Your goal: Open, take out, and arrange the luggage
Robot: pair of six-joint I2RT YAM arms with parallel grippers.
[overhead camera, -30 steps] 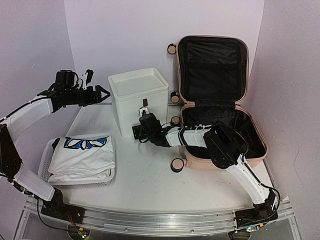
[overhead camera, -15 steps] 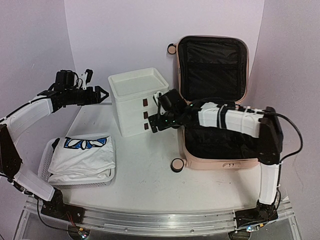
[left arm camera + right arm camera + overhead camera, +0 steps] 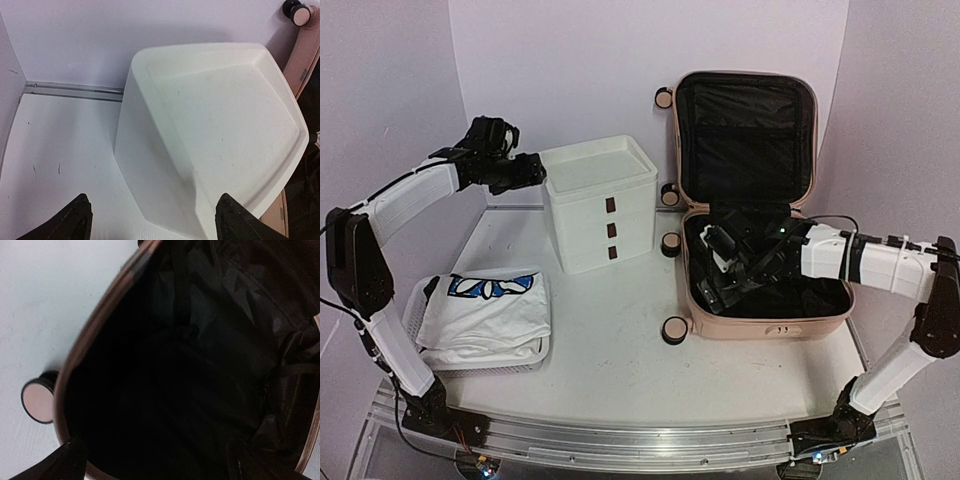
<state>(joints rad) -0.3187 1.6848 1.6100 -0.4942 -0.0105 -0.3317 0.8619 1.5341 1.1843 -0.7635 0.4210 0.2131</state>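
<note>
The white bench (image 3: pixel 610 350) carries three things: a white drawer unit (image 3: pixel 600 205) at the far middle, the open pink luggage (image 3: pixel 770 326) on the right, a white mesh basket (image 3: pixel 413 312) near left.

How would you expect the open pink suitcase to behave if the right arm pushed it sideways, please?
The luggage would probably slide as one stiff piece, since its shell looks hard. Its caster wheels stick out sideways rather than bearing on the table, so it likely won't roll. The upright lid could swing or drop shut.
</note>
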